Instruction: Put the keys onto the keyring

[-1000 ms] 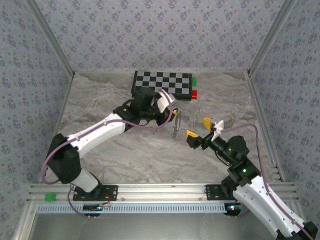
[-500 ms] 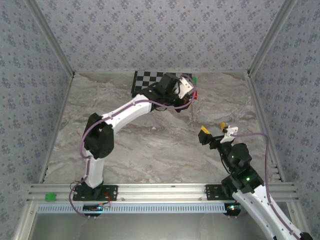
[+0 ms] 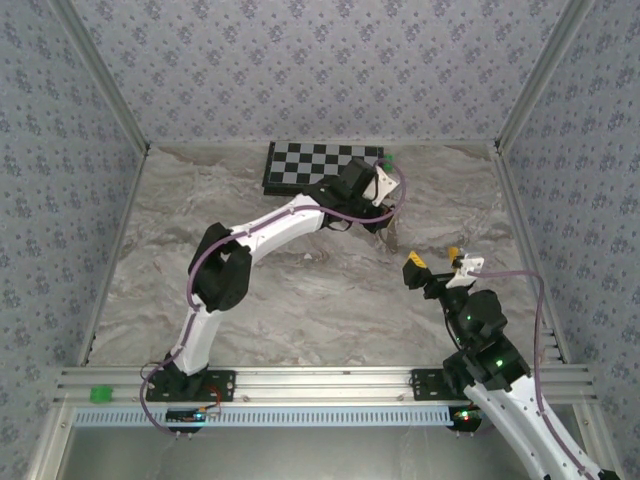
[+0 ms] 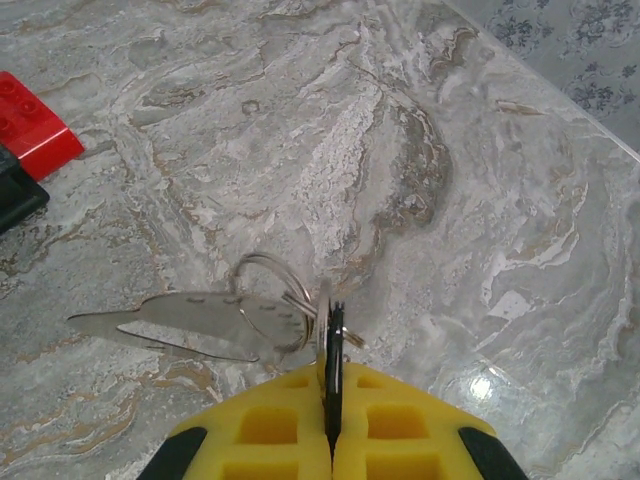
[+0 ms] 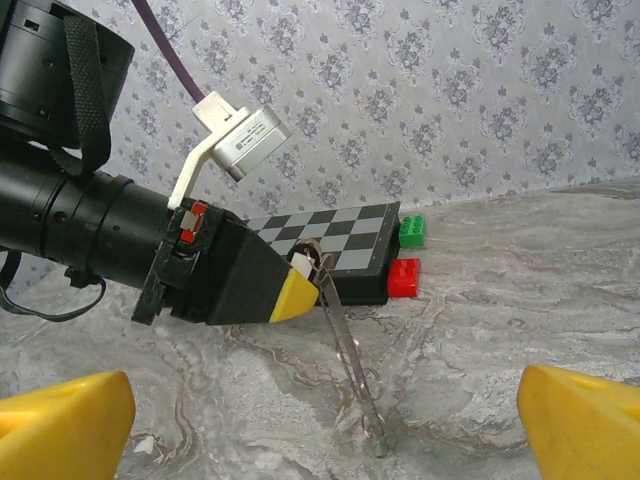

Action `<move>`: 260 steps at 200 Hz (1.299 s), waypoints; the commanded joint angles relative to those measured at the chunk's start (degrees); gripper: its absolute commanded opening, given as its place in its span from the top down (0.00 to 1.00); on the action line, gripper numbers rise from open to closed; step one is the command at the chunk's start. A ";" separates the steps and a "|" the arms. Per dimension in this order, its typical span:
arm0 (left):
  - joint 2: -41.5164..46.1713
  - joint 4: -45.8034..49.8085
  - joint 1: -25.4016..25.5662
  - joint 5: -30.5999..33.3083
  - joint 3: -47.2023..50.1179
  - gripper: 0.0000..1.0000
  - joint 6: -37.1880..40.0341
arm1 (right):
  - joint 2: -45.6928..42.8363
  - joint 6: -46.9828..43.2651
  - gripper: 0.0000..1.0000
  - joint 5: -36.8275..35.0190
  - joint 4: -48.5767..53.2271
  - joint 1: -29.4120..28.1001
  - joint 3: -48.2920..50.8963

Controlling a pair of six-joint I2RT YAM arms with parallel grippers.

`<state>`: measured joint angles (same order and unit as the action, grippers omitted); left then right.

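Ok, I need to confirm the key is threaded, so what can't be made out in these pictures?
- The key: left wrist view, mostly hidden between the left end effector's yellow fingers.
- Whether it sits on the keyring: unclear, metal parts overlap in the left wrist view.
- Top view: keyring too small to trace.
- Right end effector: fingers cut off by the right wrist view's lower edge.
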<state>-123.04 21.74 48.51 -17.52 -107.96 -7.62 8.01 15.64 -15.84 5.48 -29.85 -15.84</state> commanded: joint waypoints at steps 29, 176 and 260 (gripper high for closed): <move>2.94 -0.55 -0.24 -0.28 2.52 1.00 0.12 | -0.71 0.46 0.00 -0.34 -0.21 0.31 0.76; 11.26 2.46 -3.11 2.78 20.23 1.00 8.08 | -0.51 0.78 0.00 1.31 -1.32 0.75 1.68; 12.92 1.11 -3.64 8.66 29.25 1.00 8.32 | -0.03 0.93 0.00 2.21 -1.92 0.98 1.99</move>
<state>-113.25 22.96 45.32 -10.96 -79.68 -0.38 8.03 15.68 -14.13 5.04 -29.21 -14.37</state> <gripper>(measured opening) 0.052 0.995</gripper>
